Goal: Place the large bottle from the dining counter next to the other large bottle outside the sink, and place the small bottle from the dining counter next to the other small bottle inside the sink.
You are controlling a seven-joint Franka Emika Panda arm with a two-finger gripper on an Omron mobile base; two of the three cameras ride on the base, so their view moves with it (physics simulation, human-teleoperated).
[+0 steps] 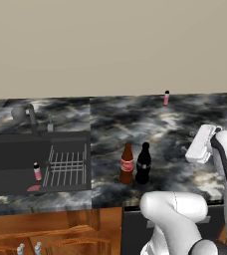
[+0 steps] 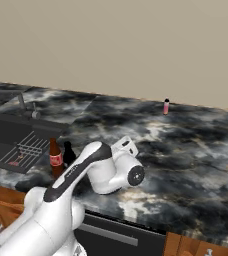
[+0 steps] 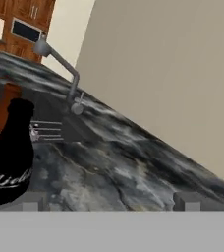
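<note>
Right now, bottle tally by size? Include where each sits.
Large bottles: 2, brown bottle and black bottle, side by side on the counter right of the sink.
Small bottles: 2, one inside the sink, one far back on the counter.
Total: 4

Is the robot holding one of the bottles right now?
No. The end effector is open with nothing between its fingertips. The black bottle stands on the counter beside the brown bottle, off to one side.
</note>
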